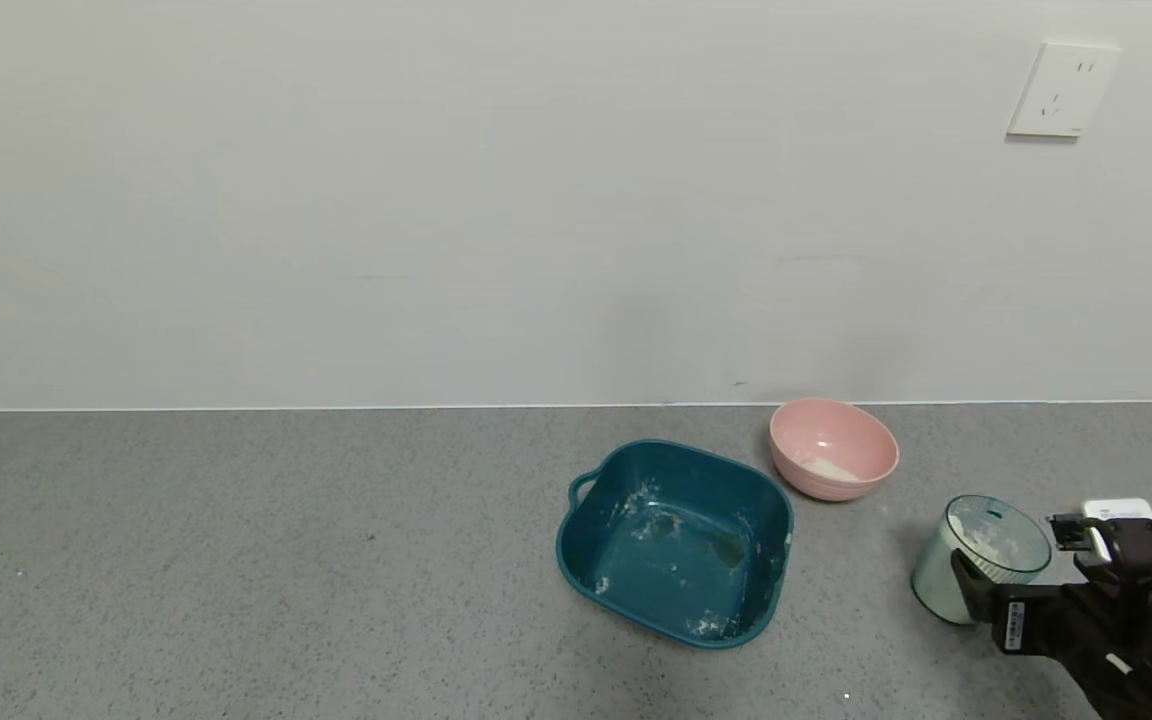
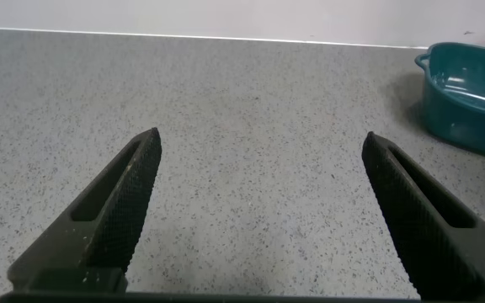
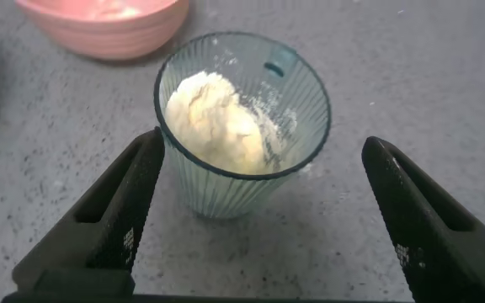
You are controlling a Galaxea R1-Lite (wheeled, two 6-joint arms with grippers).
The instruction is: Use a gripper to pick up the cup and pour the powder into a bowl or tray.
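- Cup [image 1: 981, 556] stands upright on the grey bench [image 1: 236, 560], near its right front part, just beside the pink bowl [image 1: 833, 448] and apart from the teal tray [image 1: 676, 540].
- It is a small translucent green tumbler with ribbed sides, narrower at the base, and it holds a clumpy heap of white powder [image 3: 217, 122].
- I judge it light and thin, so a hard squeeze may bend it; the ribs should help against slipping.
- Best place to hold is the middle of the wall, below the rim.
- Right tool [image 3: 259, 219] is wide open around the cup, one finger almost touching it, and it grips nothing.
- Left tool [image 2: 259, 210] is also wide open, empty, over bare bench left of the tray.
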